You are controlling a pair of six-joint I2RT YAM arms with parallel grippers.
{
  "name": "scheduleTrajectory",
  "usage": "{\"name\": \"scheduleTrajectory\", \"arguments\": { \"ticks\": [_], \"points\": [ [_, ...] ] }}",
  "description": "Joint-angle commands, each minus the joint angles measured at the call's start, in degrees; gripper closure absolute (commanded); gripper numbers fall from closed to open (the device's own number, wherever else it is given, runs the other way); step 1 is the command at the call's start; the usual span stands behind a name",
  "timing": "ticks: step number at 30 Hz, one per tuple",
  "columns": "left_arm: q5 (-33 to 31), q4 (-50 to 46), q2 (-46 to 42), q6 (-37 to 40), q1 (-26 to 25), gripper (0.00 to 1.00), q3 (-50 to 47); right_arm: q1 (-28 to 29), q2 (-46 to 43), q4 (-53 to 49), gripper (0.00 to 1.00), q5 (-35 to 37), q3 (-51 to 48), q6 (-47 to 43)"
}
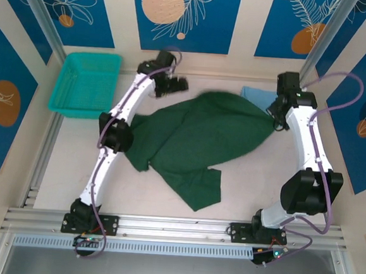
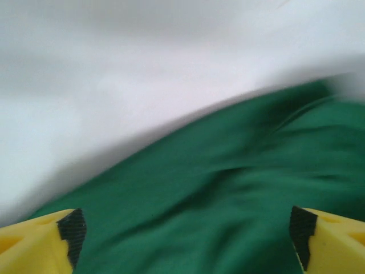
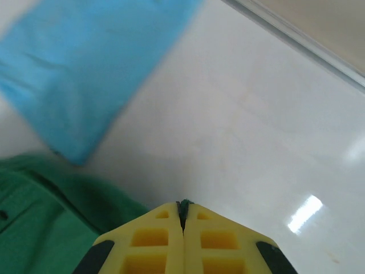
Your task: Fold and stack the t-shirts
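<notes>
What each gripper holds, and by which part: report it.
Right gripper pinches the dark green t-shirt by a sliver of its edge. Left gripper, open, holds nothing.
</notes>
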Motion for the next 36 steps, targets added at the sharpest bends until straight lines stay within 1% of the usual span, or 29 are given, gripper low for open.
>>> {"name": "scheduleTrajectory", "arguments": {
  "ticks": [1,2,5,9,11,13,15,17,19,21,22,23,24,25,26,29,30,32,36],
  "points": [
    [-10.31,0.14,-22.58,3.68,0.10,0.02,-13.08,-2.59,-5.74,-0.78,1.00,-1.21,-3.86,3.64],
    [-11.85,1.00,-25.46,4.07,0.43,0.02,-17.25,-3.34,-6.89,0.00,1.00,-1.94,-5.64,3.85],
    [-12.24,1.05,-29.99,4.28,2.00,0.03,-25.15,-4.70,-9.77,1.01,1.00,-3.55,-9.36,4.26],
    [-9.87,3.48,-31.32,3.63,2.89,0.04,-32.55,-4.89,-12.53,1.13,1.00,-4.36,-14.55,4.99],
    [-7.77,4.88,-29.74,3.60,2.87,0.05,-33.30,-4.86,-14.99,2.23,1.00,-5.20,-17.60,4.94],
    [-6.95,3.85,-26.39,3.92,2.79,0.09,-31.02,-5.10,-17.06,3.05,1.00,-5.90,-19.85,4.75],
    [-8.33,2.05,-23.24,3.97,2.79,0.12,-28.88,-5.28,-18.40,3.39,1.00,-7.23,-21.05,4.09],
    [-10.27,2.62,-21.89,4.05,2.87,0.19,-30.18,-5.28,-19.55,3.68,1.00,-8.93,-21.92,3.55],
    [-10.12,4.88,-22.24,3.43,2.80,0.18,-34.11,-5.28,-20.57,4.29,1.00,-10.73,-22.78,2.62],
    [-9.91,7.49,-22.65,3.49,2.42,0.13,-38.68,-5.19,-21.51,4.40,1.00,-11.57,-23.27,2.12],
    [-10.10,8.46,-22.32,3.64,2.22,0.12,-40.35,-5.19,-22.10,4.37,1.00,-12.02,-23.59,2.08],
    [-10.13,9.00,-21.54,3.76,2.10,0.13,-41.40,-5.19,-22.99,4.97,1.00,-13.30,-24.02,1.41],
    [-10.11,9.04,-20.55,3.75,2.16,0.15,-41.74,-5.18,-23.73,5.42,1.00,-14.25,-24.33,0.97],
    [-10.56,9.44,-19.52,3.97,2.17,0.20,-41.98,-5.13,-24.51,5.62,1.00,-15.04,-24.51,0.89],
    [-11.25,10.17,-18.56,4.26,2.17,0.29,-42.21,-5.00,-25.08,5.46,1.00,-15.30,-24.46,0.91],
    [-13.80,11.01,-14.84,5.87,2.32,0.66,-39.98,-5.01,-25.95,3.69,1.00,-14.28,-22.87,0.41],
    [-14.53,10.39,-13.30,6.42,2.37,0.76,-37.98,-5.10,-26.01,3.37,1.00,-14.08,-22.20,-0.10],
    [-15.95,7.64,-9.42,7.43,2.99,0.99,-31.25,-5.05,-25.89,2.51,1.00,-13.49,-20.48,-0.92],
    [-20.81,5.01,-4.15,9.28,3.45,1.00,-15.66,-5.19,-25.19,1.18,1.00,-11.75,-17.84,-1.98]
  ]
}}
